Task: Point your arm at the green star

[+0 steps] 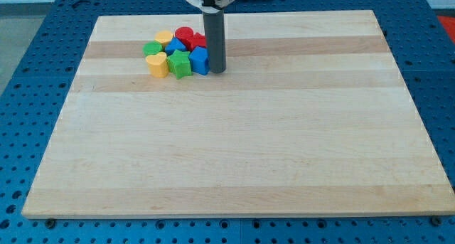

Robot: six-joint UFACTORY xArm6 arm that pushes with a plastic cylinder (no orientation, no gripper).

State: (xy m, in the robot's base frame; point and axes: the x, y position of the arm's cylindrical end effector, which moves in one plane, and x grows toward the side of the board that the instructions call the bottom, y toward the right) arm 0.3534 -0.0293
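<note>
Wooden board (234,144), pale planks, sits on a blue pegboard table (28,52). All blocks are bunched in one tight cluster at the far left of the board. My tip (216,72) is down at board level on the cluster's right edge, touching or just beside the blue block (200,60). No claw on this rig, just the straight dark rod, so nothing to be apart or together.

Green star (180,64) is at the near side of the cluster, btwn the yellow block (158,65) on its left and the blue block on its right. So the tip is near the star but w/ the blue block in between, not touching it.

Rest of cluster: a second green block (152,48) at the left, a second yellow block (164,38) at the far left corner, red blocks (186,37) at the far side just left of the rod. Another bit of blue shows in the middle; it's a triangle. Exact shapes of most blocks are easy to make out at this size.
</note>
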